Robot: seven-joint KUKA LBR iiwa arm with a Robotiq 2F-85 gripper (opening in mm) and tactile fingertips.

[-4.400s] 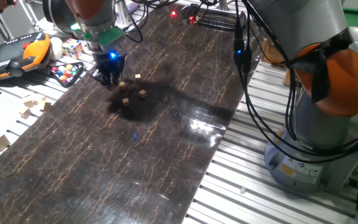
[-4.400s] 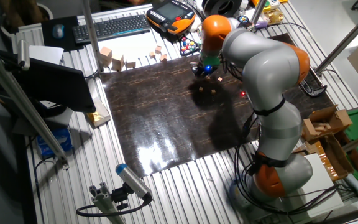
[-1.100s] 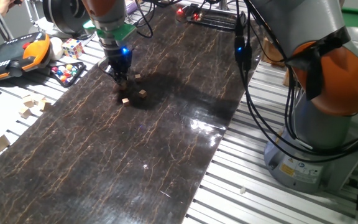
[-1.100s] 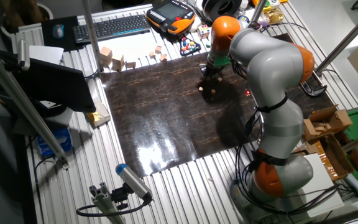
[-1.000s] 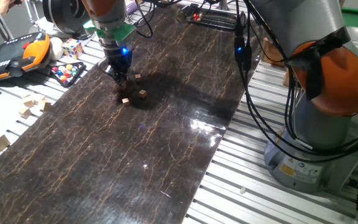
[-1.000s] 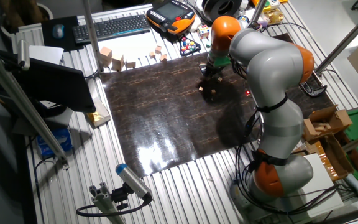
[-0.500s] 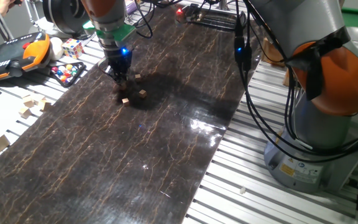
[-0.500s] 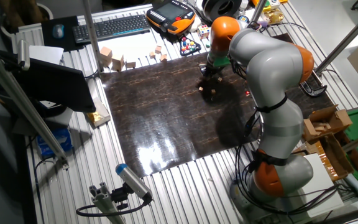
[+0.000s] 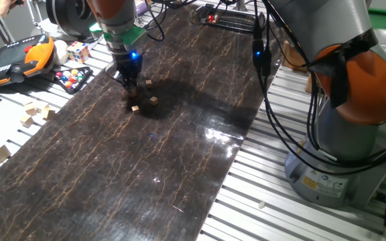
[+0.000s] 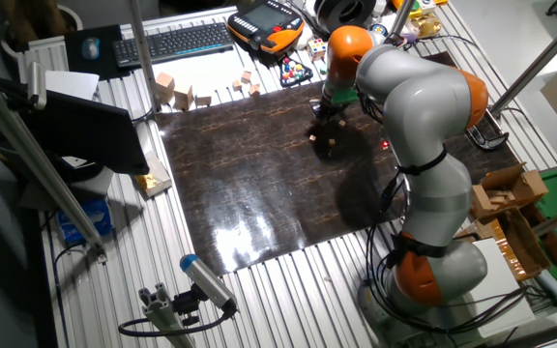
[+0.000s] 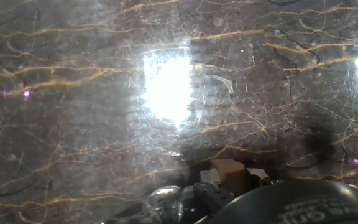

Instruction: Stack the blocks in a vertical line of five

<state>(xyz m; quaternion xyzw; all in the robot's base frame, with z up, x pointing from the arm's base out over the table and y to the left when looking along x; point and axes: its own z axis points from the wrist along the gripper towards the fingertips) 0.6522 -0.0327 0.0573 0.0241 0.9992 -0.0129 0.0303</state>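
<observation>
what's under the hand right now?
The hand is down at the dark mat. The hand view shows a tan block at its fingertips. Whether more blocks sit beneath it is hidden. Three loose blocks lie beside it.

Dark marbled mat (image 9: 146, 154) over a slatted metal table (image 9: 246, 201), multicoloured puzzle cube (image 9: 78, 51) beside an orange-and-black pendant (image 9: 15, 57), tray of coloured balls (image 9: 72, 77), larger pale wooden blocks (image 10: 175, 92) — off the mat — black keyboard (image 10: 184, 41) behind them
</observation>
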